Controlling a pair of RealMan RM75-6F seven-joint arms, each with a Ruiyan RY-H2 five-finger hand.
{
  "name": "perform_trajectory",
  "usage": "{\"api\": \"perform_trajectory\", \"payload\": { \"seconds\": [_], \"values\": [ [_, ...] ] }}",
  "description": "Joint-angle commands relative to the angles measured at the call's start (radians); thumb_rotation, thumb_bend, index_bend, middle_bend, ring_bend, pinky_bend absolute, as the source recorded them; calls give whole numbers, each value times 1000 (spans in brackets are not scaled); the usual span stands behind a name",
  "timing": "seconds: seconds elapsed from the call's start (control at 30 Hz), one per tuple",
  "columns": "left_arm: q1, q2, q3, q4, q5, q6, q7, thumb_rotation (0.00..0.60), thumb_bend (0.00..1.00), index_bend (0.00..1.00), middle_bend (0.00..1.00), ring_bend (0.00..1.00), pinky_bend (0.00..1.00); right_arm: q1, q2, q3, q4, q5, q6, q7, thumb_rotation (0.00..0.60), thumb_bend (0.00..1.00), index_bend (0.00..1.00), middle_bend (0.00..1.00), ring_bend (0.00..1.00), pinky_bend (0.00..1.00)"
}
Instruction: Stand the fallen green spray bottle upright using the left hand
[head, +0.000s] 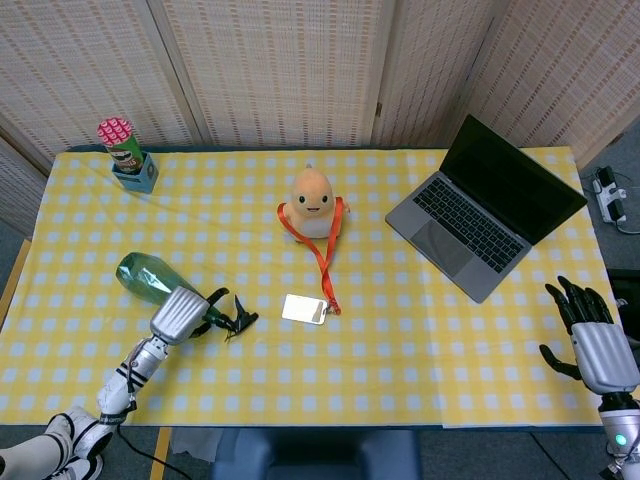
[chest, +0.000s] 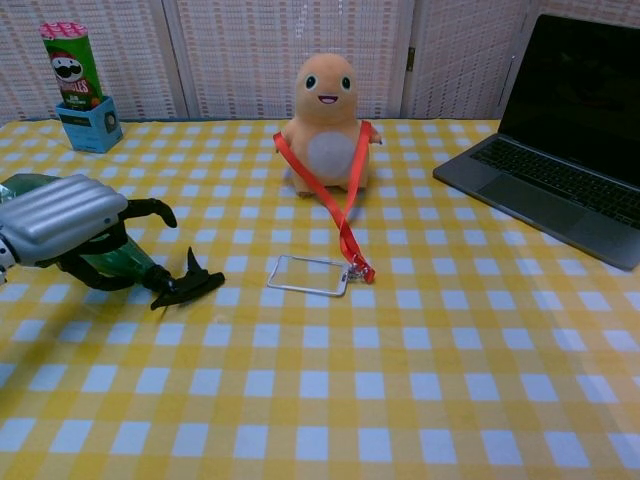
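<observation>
The green spray bottle (head: 143, 278) lies on its side at the left of the yellow checked table (head: 400, 370), its black trigger nozzle (head: 240, 320) pointing right. My left hand (head: 180, 312) reaches over the bottle's neck, with its fingers curled around it. In the chest view the left hand (chest: 62, 222) covers most of the green spray bottle (chest: 122, 264), and only the lower body and the black trigger nozzle (chest: 188, 287) show. My right hand (head: 598, 342) hangs off the table's right edge with fingers spread, holding nothing.
An orange plush toy (head: 312, 201) with an orange lanyard (head: 322, 262) sits mid-table, and a clear card holder (head: 304, 309) lies just right of the nozzle. An open laptop (head: 485, 206) stands at the right. A chips can (head: 122, 146) in a blue box is at the far left corner.
</observation>
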Motion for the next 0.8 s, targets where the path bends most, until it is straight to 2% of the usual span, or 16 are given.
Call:
{"api": "perform_trajectory", "payload": {
  "seconds": [0.03,0.3,0.43,0.6,0.8],
  "values": [
    [-16,-26,-25,22,-43,-33,3,600,246,325,1000,1000,1000,-3,3,1,2,2,4,7,600,329,0,0,0,0],
    [-26,-12,-28,-28,-104,-98,92,600,246,415,1000,1000,1000,-10,10,-3,2,-7,16,20,600,329,0,0,0,0],
    [-25,-6,-33,-49,-131,-108,129,600,255,493,1000,1000,1000,-13,13,-4,2,-14,22,26,600,329,0,0,0,0],
    [-27,3,-38,-67,-169,-137,180,600,369,581,1000,1000,1000,-13,12,-6,2,-17,22,25,600,329,0,0,0,0],
    [-30,4,-40,-69,-206,-158,265,600,398,595,1000,1000,1000,-18,7,3,1,-1,31,10,600,329,0,0,0,0]
  ]
}}
